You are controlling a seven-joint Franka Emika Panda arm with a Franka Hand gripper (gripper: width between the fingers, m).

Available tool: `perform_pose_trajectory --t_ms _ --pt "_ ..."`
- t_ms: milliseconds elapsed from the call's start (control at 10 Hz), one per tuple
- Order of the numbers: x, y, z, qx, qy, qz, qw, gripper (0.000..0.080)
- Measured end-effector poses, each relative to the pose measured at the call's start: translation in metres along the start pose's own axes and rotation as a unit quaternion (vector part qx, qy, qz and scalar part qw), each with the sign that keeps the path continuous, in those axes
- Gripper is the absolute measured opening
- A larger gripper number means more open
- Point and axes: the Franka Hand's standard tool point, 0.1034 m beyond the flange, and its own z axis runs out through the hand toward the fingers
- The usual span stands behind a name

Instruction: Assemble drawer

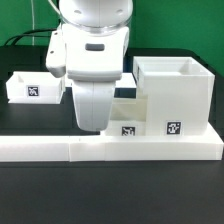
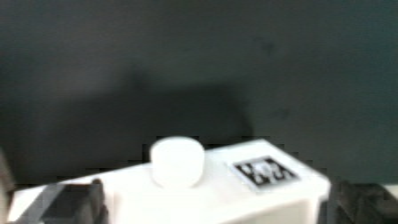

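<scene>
The gripper (image 2: pixel 210 208) hangs released above the middle tray (image 1: pixel 128 122), beside the housing (image 1: pixel 175 95) at the exterior view's right. Clamping off-centre on the round knob (image 2: pixel 175 160) could let it slip.

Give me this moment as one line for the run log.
end effector: open, over middle tray, near its knob | second tray: exterior view's left | housing: exterior view's right, middle tray partly inside it, second tray outside

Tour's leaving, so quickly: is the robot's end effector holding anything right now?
End effector: open, fingers wide apart by the small tray, gripping nothing.
</scene>
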Motion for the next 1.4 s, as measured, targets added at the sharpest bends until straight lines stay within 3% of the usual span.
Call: perform_pose_trajectory --t_ms 200,400,800,1100,1400 --pt "0.022 0.0 0.001 0.003 -0.002 0.019 1.0 0.0649" --pt "0.031 -0.001 0.0 0.002 -0.004 0.015 1.0 0.0649" --pt "0.005 -0.005 0.006 0.0 -0.002 -0.003 1.0 0.0649" --pt "0.007 -0.019 0.015 0.01 -0.004 0.003 1.0 0.0649" --pt "0.024 -0.021 0.017 0.013 -0.009 0.015 1.0 0.0649"
